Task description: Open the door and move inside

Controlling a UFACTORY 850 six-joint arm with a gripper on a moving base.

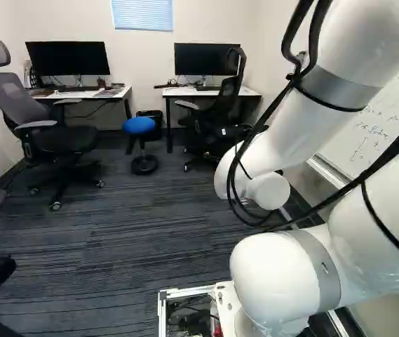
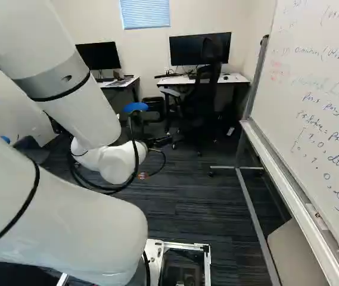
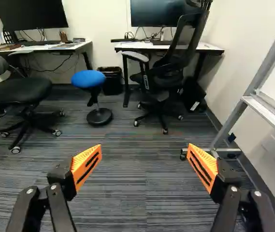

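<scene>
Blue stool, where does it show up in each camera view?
Left base view: blue stool left of the middle, on the far side.
Right base view: left of the middle, just beyond the white arm.
Wrist view: ahead of the open gripper.
Shared landmark: black bin beside it.

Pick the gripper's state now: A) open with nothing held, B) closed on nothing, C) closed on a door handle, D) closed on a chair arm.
A: the gripper has its orange pads wide apart, with only carpet showing between them.
</scene>
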